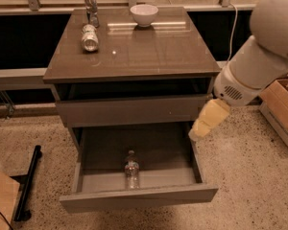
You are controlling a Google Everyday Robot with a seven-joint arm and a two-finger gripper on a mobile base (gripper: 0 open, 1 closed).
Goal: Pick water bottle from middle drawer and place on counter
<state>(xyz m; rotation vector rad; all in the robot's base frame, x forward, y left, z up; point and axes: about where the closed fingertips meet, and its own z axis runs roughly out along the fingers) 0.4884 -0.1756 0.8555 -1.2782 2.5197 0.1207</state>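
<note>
- At lower centre of the frame, the water bottle (131,169) sits in the pulled-out middle drawer (139,198), near its front wall and reachable from above.
- Right of centre, the gripper (200,128) hangs by the drawer's right edge, apart from the bottle. I cannot tell whether it is clenched or released.
- At upper centre, the counter (149,56) offers bare surface for setting the bottle down.

Single elevated view from in front of the surface (149,56), facing down and rearward at moderate range; tool (200,128) below the surface's front right corner.

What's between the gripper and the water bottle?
In the camera view, only bare floor of the middle drawer lies between the gripper, at the drawer's right wall, and the water bottle.
</note>
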